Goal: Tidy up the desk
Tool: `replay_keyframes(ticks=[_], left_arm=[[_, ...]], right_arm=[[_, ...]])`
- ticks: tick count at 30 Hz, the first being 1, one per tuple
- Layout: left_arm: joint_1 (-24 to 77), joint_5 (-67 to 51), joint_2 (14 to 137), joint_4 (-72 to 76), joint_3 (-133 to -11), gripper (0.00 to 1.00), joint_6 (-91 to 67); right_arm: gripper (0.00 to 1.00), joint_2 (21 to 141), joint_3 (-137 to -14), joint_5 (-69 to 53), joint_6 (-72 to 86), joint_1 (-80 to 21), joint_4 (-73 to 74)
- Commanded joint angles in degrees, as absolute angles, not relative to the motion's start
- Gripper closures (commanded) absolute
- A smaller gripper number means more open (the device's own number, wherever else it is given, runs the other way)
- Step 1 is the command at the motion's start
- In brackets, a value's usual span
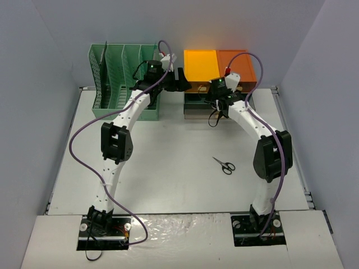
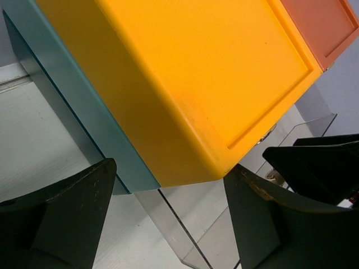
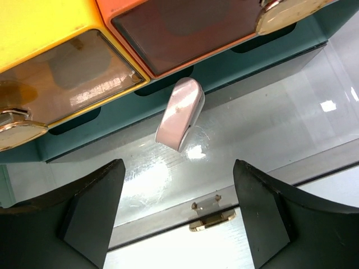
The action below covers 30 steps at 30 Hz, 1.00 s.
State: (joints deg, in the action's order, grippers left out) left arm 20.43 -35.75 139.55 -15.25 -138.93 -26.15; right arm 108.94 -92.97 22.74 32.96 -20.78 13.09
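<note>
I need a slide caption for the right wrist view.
Open right end effector over small pink object lying in pulled-out clear drawer.

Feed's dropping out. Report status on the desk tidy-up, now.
Left end effector open beside yellow drawer unit. Right end effector open above pulled-out clear drawer, small pale item inside. Scissors loose on desk, apart from both arms.

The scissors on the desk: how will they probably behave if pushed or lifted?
The scissors look thin and small, so probably light and stiff. They lie flat on the smooth desk, so a push should slide them, not roll them. Lifted by one handle, the blades may swing open.
</note>
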Motion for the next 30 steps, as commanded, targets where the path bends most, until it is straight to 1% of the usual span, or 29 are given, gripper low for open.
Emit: replay_keyframes(ticks=[1, 5, 14, 18, 26, 30], left_arm=[[19.7, -35.8, 133.9, -13.9, -140.4, 0.27, -25.7], [19.7, -35.9, 133.9, -13.7, -140.5, 0.27, -26.0], [19.8, -37.1, 133.5, -13.3, -140.6, 0.26, -25.9], [19.8, -39.0, 132.8, -13.0, -140.7, 0.27, -25.5], [19.9, -39.1, 132.6, -13.5, -141.0, 0.27, -25.3], [19.8, -39.2, 132.3, -13.6, -140.8, 0.27, -25.3]], right_arm=[[0.25, 99.3, -94.7, 25.4, 33.6, -21.6, 13.6], [0.26, 95.4, -91.5, 24.8, 34.4, -22.2, 15.9], [0.26, 89.4, -73.2, 23.9, 36.8, -24.5, 16.2], [0.26, 88.6, -67.4, 24.7, 37.4, -25.7, 15.1], [0.27, 88.9, -59.4, 28.4, 35.9, -26.6, 3.1], [0.28, 91.4, -59.4, 30.2, 33.6, -26.6, -4.1]])
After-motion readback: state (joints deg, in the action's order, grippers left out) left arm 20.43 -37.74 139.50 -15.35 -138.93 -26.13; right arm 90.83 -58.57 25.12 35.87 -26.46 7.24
